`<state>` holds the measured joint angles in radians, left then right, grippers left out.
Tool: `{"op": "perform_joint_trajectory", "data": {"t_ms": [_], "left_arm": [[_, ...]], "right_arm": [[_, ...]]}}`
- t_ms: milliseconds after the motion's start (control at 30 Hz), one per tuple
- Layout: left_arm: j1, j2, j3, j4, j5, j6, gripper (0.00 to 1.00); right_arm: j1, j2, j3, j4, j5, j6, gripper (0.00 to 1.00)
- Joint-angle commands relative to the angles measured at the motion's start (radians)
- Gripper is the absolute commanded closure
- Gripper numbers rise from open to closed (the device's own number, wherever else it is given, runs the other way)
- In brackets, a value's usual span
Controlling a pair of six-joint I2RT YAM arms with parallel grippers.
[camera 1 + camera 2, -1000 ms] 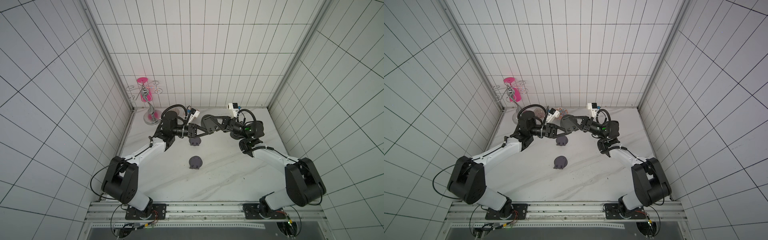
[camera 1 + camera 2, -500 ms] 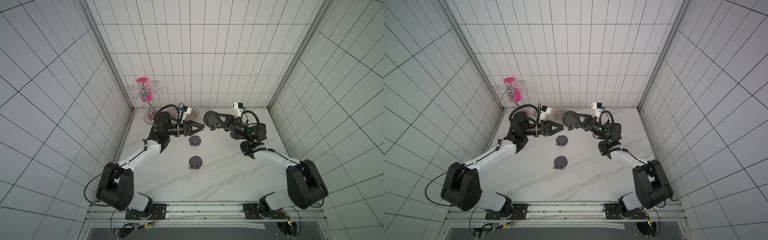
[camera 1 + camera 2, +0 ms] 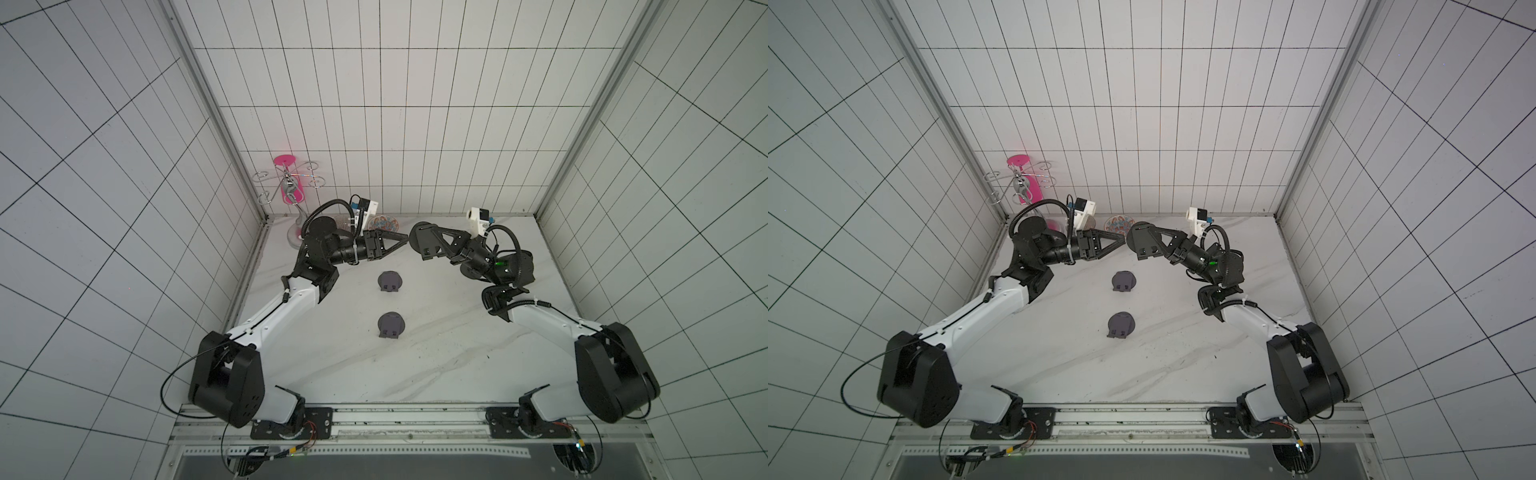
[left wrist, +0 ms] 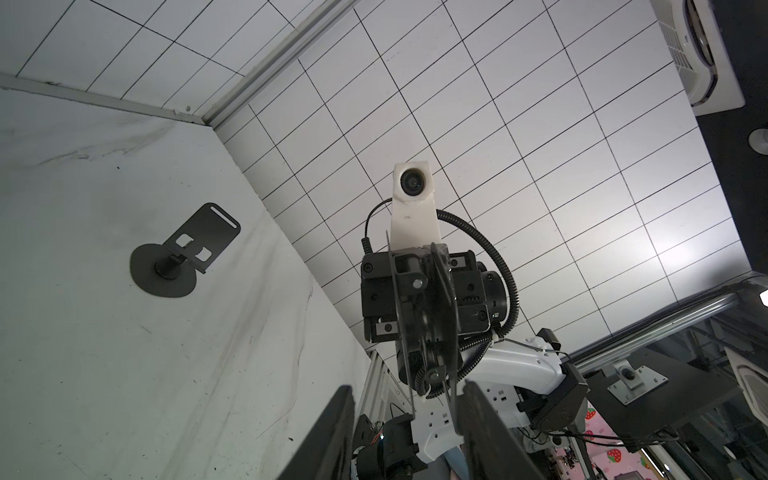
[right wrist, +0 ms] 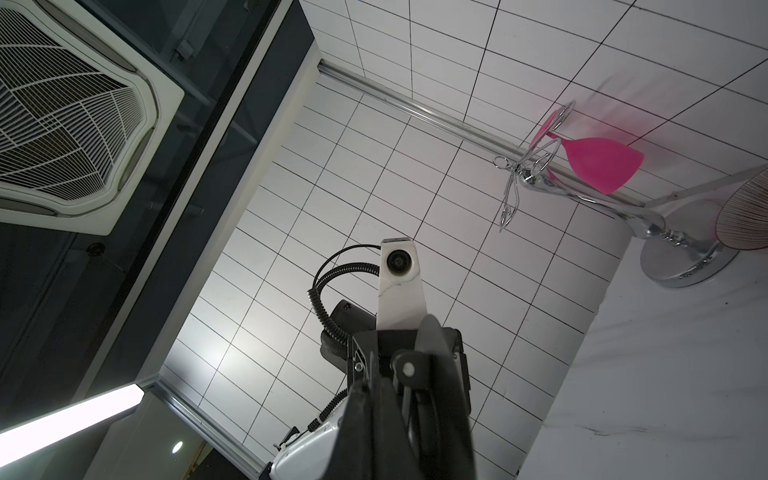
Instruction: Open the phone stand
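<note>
Nearest on the bench lay one phone stand. A little farther back lay a second phone stand. In the left wrist view a third stand, on the bench by the right arm, had its plate tipped up off its round foot, so it looked open.

Farther back, up in the air, the right hand was clenched on the fourth phone stand. A second before, the left hand had been right up against this stand. Now it had let go and pulled back to the left, fingers apart, holding nothing. Seen from the left wrist, the held stand's two plates stood a bit apart, so the opening pull was likely done or nearly done.

That made four phone stands and two hands. At the far left stood one silver cup rack with one pink cup. One painted dish sat near it.
</note>
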<state>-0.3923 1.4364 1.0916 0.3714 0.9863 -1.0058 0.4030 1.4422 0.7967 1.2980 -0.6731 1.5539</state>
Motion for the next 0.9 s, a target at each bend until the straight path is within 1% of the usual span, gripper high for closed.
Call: {"op": "perform_joint_trajectory", "data": {"t_ms": [0, 167, 300, 433, 567, 633, 700, 867], "left_arm": [[-0.016, 0.023, 0.032, -0.072, -0.037, 0.060, 0.55], [-0.019, 0.044, 0.042, -0.091, -0.048, 0.074, 0.61], [-0.018, 0.045, 0.042, -0.087, -0.056, 0.076, 0.64], [-0.017, 0.063, 0.067, -0.107, -0.045, 0.092, 0.71], [-0.025, 0.076, 0.075, -0.100, -0.027, 0.089, 0.85], [-0.026, 0.078, 0.065, -0.070, -0.016, 0.067, 0.93], [-0.026, 0.078, 0.059, -0.045, -0.001, 0.049, 1.00], [-0.025, 0.069, 0.057, -0.029, 0.027, 0.035, 1.00]], "right_arm": [[0.029, -0.018, -0.028, 0.100, 0.058, 0.027, 1.00], [0.070, -0.004, -0.032, 0.136, 0.102, 0.031, 1.00], [0.087, 0.004, -0.013, 0.135, 0.084, 0.027, 1.00], [0.105, 0.002, -0.011, 0.133, 0.090, 0.021, 1.00], [0.114, 0.011, -0.006, 0.136, 0.096, 0.022, 1.00], [0.123, 0.017, -0.002, 0.136, 0.101, 0.021, 1.00], [0.132, 0.021, -0.001, 0.135, 0.105, 0.017, 1.00], [0.141, 0.033, 0.004, 0.136, 0.100, 0.018, 1.00]]}}
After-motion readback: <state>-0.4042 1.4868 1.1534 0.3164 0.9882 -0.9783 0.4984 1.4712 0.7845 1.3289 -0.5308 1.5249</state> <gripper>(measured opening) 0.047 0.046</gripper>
